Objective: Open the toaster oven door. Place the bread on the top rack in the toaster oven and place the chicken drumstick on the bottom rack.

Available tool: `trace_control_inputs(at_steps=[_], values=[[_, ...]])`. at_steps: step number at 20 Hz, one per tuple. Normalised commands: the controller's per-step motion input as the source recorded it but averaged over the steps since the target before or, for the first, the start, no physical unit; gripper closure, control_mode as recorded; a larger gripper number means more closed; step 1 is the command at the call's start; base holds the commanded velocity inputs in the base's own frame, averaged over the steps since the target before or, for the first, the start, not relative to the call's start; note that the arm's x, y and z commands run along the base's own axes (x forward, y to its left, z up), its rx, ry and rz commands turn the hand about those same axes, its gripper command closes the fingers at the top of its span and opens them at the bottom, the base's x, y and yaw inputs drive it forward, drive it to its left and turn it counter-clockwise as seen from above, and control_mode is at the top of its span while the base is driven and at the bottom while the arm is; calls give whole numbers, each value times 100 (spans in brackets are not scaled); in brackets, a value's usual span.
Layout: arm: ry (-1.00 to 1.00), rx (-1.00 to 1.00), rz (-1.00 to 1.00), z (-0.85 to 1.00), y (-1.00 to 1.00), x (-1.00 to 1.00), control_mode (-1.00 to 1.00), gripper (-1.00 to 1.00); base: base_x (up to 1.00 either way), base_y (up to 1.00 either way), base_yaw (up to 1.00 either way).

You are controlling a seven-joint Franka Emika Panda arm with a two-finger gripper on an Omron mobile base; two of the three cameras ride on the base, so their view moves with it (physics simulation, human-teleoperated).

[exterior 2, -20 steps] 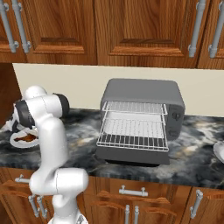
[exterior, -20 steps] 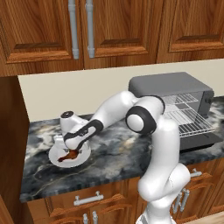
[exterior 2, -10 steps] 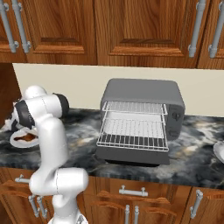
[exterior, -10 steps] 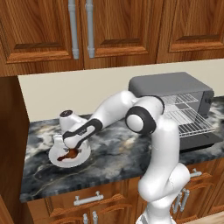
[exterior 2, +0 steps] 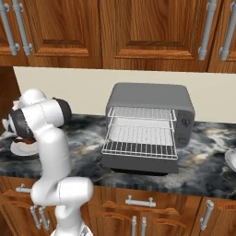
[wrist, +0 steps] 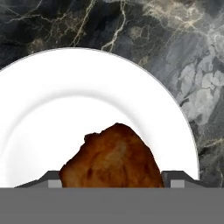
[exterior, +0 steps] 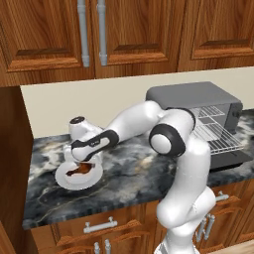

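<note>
Left base view. My gripper (exterior: 83,164) has risen a little higher over the white plate (exterior: 67,179) than it stood a second ago, and its jaws have narrowed slightly. They are closed on the drumstick and hold it. The drumstick (exterior: 79,170) hangs from the hand just above the plate, its thin bone pointing toward 9 o'clock. The oven (exterior: 198,106) sits well apart at 3 o'clock on the desk (exterior: 129,176), with its door (exterior: 233,158) already down and both wire racks showing. I judge the opening step done and the drumstick grasped and now being lifted.

Right base view. The arm's elbow covers the hand at 9 o'clock. The plate's rim (exterior 2: 20,150) peeps out beneath it. The oven (exterior 2: 150,99) faces me squarely: the top rack (exterior 2: 140,113) and the bottom rack (exterior 2: 140,146) both look bare, though the grid is fine. Another white dish edge (exterior 2: 232,159) shows at 3 o'clock. I cannot pick out the bread here.

Hand view. The drumstick (wrist: 111,157) sits at 6 o'clock between the two dark fingertips (wrist: 178,180), which press against it on both sides. Bare plate (wrist: 57,113) surrounds it, and it fills the gap between the fingers. The long swing over the desk to the oven looks unobstructed.
</note>
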Motion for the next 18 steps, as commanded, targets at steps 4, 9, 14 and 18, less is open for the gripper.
trace_control_inputs(at_steps=[4,9,14,18], values=[[2,9,-8,23,-47,-21,-100,100,0,0,0],[1,11,-8,22,-57,-24,-100,100,0,0,0],[0,8,-7,20,-61,-23,-100,100,0,0,0],[0,1,-4,19,-61,-21,-100,100,0,0,0]])
